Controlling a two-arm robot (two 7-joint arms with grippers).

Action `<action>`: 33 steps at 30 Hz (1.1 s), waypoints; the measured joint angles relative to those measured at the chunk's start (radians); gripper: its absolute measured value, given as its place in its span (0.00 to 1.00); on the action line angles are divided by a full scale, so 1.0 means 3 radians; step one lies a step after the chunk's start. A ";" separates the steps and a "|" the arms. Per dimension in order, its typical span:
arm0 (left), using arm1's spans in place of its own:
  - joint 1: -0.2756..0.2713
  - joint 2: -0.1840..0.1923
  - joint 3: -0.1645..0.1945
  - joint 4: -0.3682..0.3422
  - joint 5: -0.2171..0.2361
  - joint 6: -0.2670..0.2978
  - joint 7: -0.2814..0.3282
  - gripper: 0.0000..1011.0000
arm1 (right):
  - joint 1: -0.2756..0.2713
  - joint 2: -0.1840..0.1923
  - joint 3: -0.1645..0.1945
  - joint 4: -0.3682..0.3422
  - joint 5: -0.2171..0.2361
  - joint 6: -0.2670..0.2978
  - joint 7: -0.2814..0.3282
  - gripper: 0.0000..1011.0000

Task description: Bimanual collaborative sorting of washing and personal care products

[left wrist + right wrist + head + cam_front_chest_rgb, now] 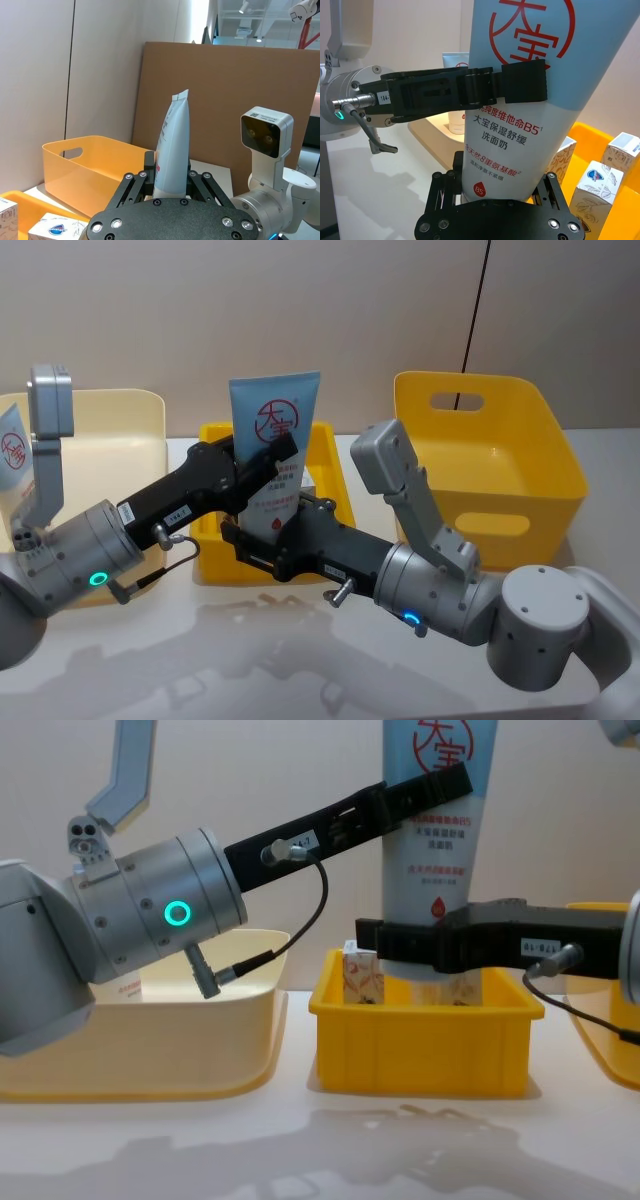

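gripping the tube [438, 870] near its lower end, the right hand [432, 946] is closed on it just above the yellow tray [420, 1040]; higher up the same tube the left hand [432, 792] is clamped across the printed face, below the red logo. the tube stands upright, long axis vertical, crimped end up, over the cartons [362, 975] in the tray. beyond, to the left, a pale bin [130, 415] holds a second tube [12, 455]; the orange bin [540, 440] lies to the right. judging by that, the left hand sits on the side to carry it, once the right lets go.
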 joint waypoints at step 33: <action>0.0000 0.0000 0.0000 0.0000 0.0000 0.0000 0.0000 0.99 | -0.0051 0.0019 0.0048 -0.0037 -0.0028 -0.0013 -0.0113 0.65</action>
